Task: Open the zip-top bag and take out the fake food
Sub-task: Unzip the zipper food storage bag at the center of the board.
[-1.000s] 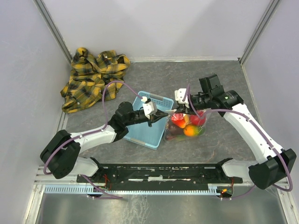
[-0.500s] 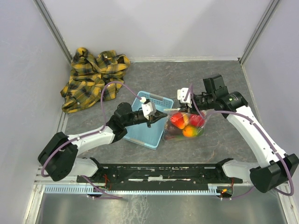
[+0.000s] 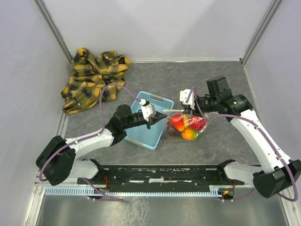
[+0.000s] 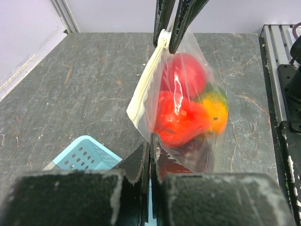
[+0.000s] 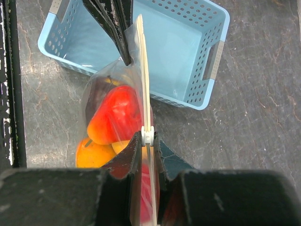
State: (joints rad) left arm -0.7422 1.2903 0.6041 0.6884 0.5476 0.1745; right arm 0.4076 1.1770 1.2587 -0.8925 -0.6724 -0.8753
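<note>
While both arms are stretching the zip-top bag between them at the 3 o'clock side of the light blue basket, the white zip strip is facing upward and looking parted on the 9 o'clock side of the slider. The left gripper is pinching the bag just below the strip's 9 o'clock end with its jaws fully closed on the film. The right gripper is clamping the strip partway along, its jaws narrow around the small white slider. Whether the bag's bottom is touching the desk I cannot tell.

As I am judging it, the main risk is the thin, slick film slipping out of the left jaws when the right arm is pulling along the strip, since only a sliver is being held. A pull off the strip's line could be jamming the slider or tearing the film.

The fake food is sagging in the clear pouch: glossy, rounded, hard-looking fruits in red, orange, green and dark maroon. They are likely to roll once freed. The basket is rigid slotted plastic.
</note>
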